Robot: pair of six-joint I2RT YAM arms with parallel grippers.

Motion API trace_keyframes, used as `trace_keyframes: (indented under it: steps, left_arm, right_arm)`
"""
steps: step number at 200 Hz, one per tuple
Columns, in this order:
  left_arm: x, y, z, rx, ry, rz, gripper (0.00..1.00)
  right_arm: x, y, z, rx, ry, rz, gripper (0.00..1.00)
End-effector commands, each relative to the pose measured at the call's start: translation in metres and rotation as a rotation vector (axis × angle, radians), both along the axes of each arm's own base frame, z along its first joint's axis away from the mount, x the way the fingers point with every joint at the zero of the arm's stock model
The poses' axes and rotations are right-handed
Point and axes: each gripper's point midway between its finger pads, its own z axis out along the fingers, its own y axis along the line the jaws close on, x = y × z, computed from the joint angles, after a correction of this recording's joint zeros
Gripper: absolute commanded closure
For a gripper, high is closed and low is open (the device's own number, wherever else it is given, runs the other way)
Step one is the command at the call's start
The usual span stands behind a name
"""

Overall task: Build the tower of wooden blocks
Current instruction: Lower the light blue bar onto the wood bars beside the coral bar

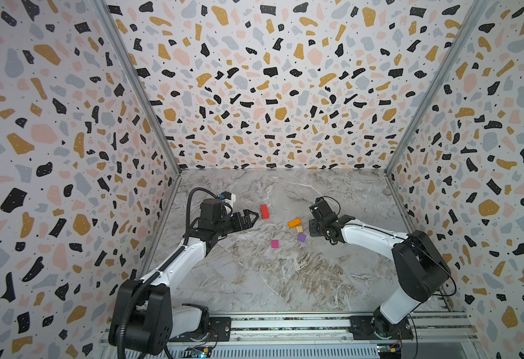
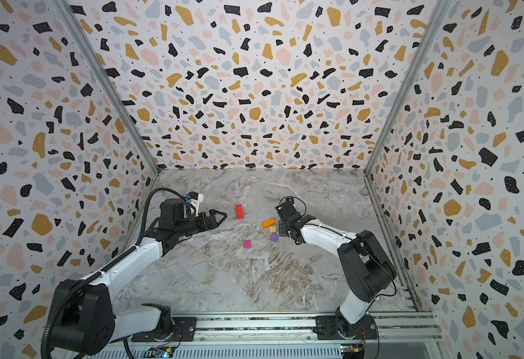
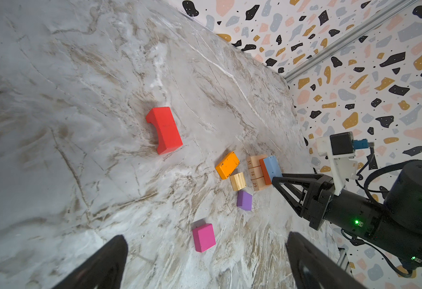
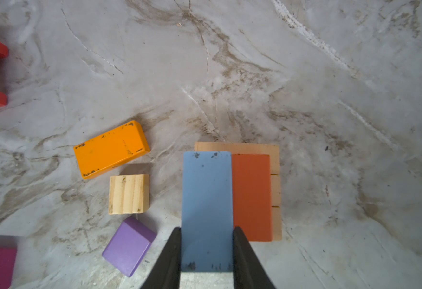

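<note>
Tower (image 4: 275, 160): a flat base of plain tan wooden bars laid side by side, with a dark orange wooden bar (image 4: 251, 197) flat on top. It sits right of the table's centre in both top views.

The right gripper (image 4: 207, 229) is clamped on the light blue wooden bar (image 4: 207, 190), whose long edge runs flush along the dark orange one. Can't tell if it's seated on the base or just above it.

Loose near the blue bar's free edge, none touching the stack:
- bright orange wooden bar (image 4: 111, 149)
- tan wooden cube (image 4: 129, 194)
- purple wooden cube (image 4: 129, 246)

Farther out:
- magenta wooden cube (image 1: 274, 243)
- red arch-cut wooden block (image 1: 264, 211)

The left gripper (image 1: 251, 217) has its fingers spread wide and empty, tip well above the table, short of the red block.

Bare marble tabletop (image 1: 254, 279) lies beyond the stack and on its dark orange side.
</note>
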Motion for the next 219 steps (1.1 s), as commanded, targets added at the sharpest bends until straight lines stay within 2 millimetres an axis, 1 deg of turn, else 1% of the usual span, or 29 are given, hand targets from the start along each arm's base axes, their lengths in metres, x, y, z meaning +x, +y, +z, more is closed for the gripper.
trace_keyframes:
  steps: [1, 60, 219]
  left_arm:
    - [0.0003, -0.0101, 0.0057, -0.014, -0.038, -0.05, 0.0]
    - [-0.0023, -0.0147, 0.0057, -0.012, -0.038, -0.067, 0.0]
    - [-0.0018, -0.0131, 0.006, -0.001, -0.041, -0.062, 0.0]
  right_arm:
    - [-0.0003, -0.0067, -0.0039, -0.028, 0.001, -0.011, 0.81]
    - [0.0001, -0.0079, -0.0082, -0.037, 0.005, -0.016, 0.8]
    - [0.0014, -0.0072, -0.0132, -0.044, 0.01, -0.018, 0.76]
